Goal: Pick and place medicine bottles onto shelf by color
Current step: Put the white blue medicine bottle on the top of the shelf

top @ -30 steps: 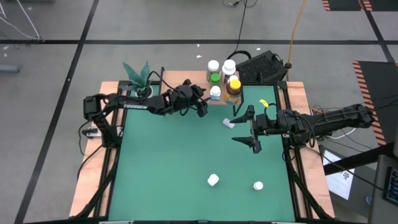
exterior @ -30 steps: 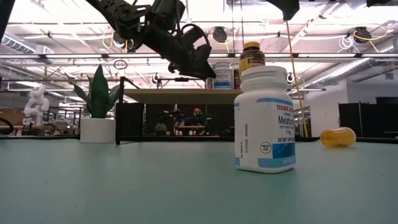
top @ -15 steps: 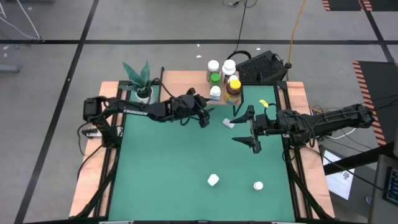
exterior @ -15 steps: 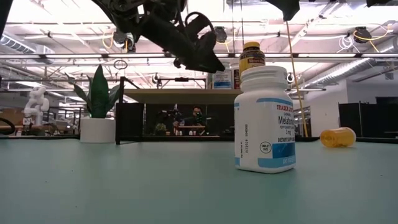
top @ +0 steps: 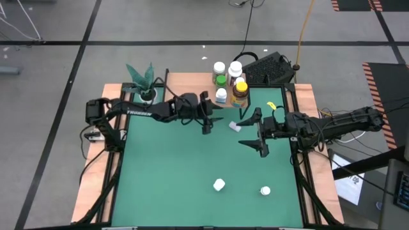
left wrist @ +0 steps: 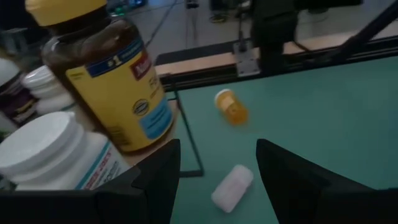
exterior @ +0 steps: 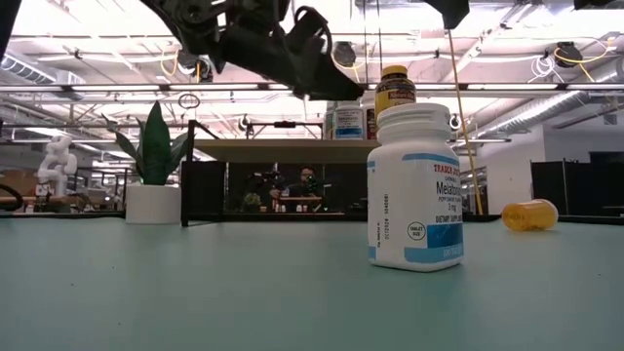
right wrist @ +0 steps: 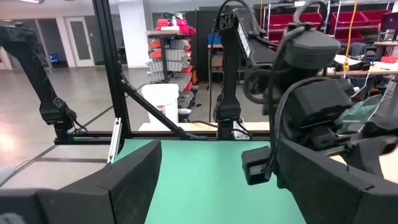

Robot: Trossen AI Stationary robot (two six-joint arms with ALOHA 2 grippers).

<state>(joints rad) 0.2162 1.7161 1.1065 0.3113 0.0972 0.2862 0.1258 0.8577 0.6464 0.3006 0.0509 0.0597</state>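
Dark left gripper (top: 206, 121) — swung off shelf (top: 192, 82), empty

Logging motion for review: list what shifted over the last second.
The left gripper drew back from the shelf toward the table's middle, jaws open and empty. The right gripper, open, the shelved bottles and the loose white bottles stayed put.

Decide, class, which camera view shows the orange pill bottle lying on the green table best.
The left wrist view: the orange bottle lies on its side, whole and unobstructed. The low view shows it far off at the right. The high view gives only a yellow speck; the right wrist view misses it.
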